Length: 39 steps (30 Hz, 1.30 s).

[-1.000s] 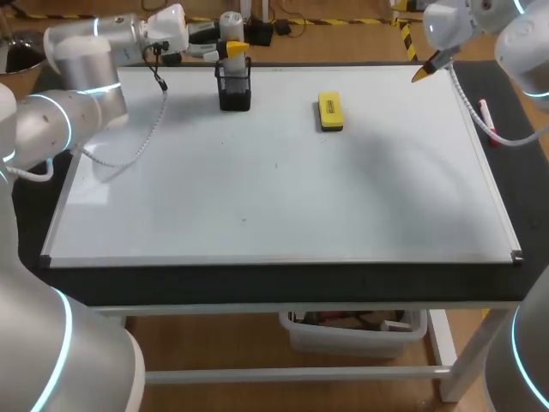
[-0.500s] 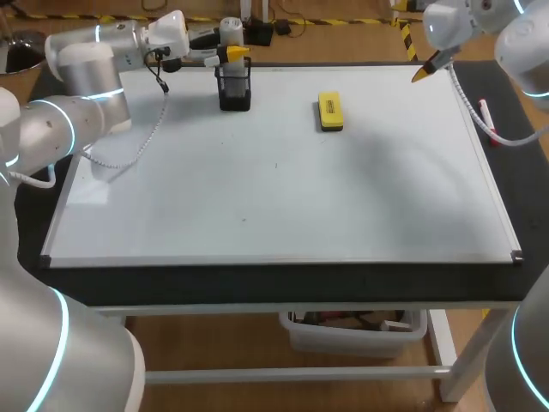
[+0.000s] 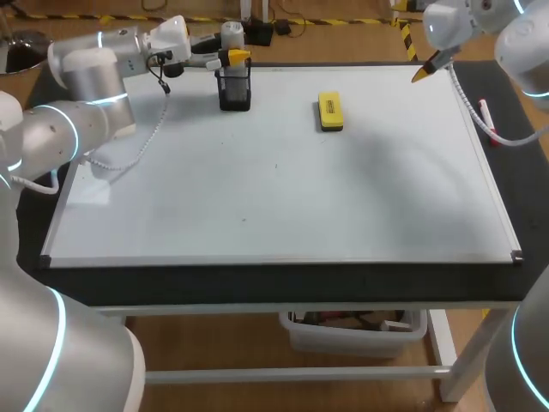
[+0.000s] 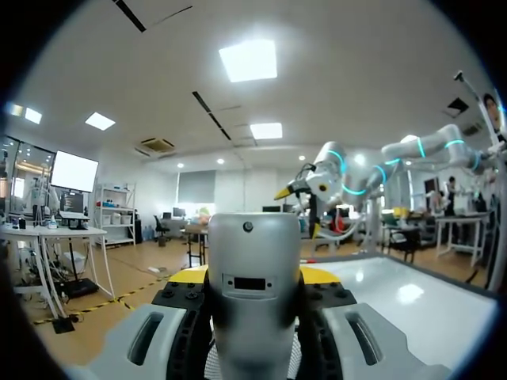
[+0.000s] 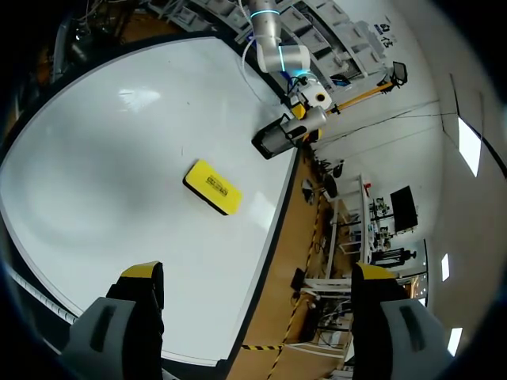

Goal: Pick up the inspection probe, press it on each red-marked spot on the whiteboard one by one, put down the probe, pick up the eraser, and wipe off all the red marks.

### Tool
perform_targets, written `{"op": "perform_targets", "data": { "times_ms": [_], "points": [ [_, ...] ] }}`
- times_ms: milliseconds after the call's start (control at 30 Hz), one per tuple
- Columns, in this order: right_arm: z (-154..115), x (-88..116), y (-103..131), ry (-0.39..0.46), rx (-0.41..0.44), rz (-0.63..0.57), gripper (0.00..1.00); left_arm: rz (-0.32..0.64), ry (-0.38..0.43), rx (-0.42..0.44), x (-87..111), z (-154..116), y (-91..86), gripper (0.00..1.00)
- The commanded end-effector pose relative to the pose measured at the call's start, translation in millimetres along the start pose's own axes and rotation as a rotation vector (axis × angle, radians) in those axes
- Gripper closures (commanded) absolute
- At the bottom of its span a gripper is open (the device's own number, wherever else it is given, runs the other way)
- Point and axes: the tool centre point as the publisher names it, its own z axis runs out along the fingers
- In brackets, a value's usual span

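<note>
In the head view the whiteboard [image 3: 283, 197] covers most of the bench [image 3: 283, 281], whose black top shows as a strip along the near edge of the board. In the upper left of the frame the left arm comes in from the side, and the left gripper [image 3: 233, 57] sits just above the black holder [image 3: 234, 88], which stands on the whiteboard near its far edge. The gripper pinches the inspection probe [image 3: 230, 33]. In the left wrist view the probe's grey body [image 4: 253, 245] fills the gap between the two fingers, with the yellow tips pressed to it on either side. The probe stands upright over the holder; whether its lower end is inside the holder I cannot tell.

The yellow eraser [image 3: 330, 112] lies flat on the whiteboard in the upper middle of the frame, to the right of the holder and well apart from it.

The right gripper [image 3: 423, 73] hangs over the board's far right corner, in the upper right of the frame. In the right wrist view its fingers are spread wide [image 5: 257, 273] with nothing between them, and the eraser [image 5: 212, 187] lies ahead of them.
</note>
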Motion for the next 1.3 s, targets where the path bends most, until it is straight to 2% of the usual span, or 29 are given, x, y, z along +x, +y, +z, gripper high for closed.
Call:
{"op": "perform_targets", "data": {
  "times_ms": [33, 67, 133, 233, 300, 333, 367, 667, 800, 1133, 1300],
  "points": [
    [0, 0, -1, 0.003, -0.001, -0.003, 0.00, -0.002, 0.373, 0.005, -9.5, 1, 6.0, 1.00],
    [0, 0, -1, 0.003, -0.001, -0.003, 0.00, -0.002, 0.374, 0.004, -9.7, 2, 6.1, 1.00],
    [0, 0, -1, 0.003, -0.001, -0.003, 0.00, -0.001, 0.378, -0.001, -10.1, 2, 6.0, 0.94],
    [0, 0, -1, 0.003, -0.001, -0.003, 0.00, 0.000, 0.379, -0.006, -11.3, 2, 5.8, 0.93],
    [0, 0, -1, 0.003, -0.001, -0.003, 0.00, -0.001, 0.378, -0.008, -12.1, 2, 5.4, 0.67],
    [0, 0, -1, 0.003, -0.001, -0.003, 0.00, 0.000, 0.378, -0.010, -12.3, 2, 5.0, 0.37],
    [0, 0, -1, 0.003, -0.001, -0.003, 0.00, 0.000, 0.378, -0.011, -12.3, 2, 4.4, 0.00],
    [0, 0, -1, 0.003, -0.001, -0.003, 0.00, 0.024, 0.341, -0.025, -11.7, -8, -7.6, 0.00],
    [0, 0, -1, 0.003, -0.001, -0.003, 0.00, 0.043, 0.290, -0.049, -9.5, -16, -13.9, 0.00],
    [0, 0, -1, 0.003, -0.001, -0.003, 0.00, 0.056, 0.032, -0.118, -0.4, -54, -26.3, 0.00],
    [0, 0, -1, 0.003, -0.001, -0.003, 0.00, 0.082, -0.043, -0.131, 15.3, -76, -34.1, 0.00]
  ]
}}
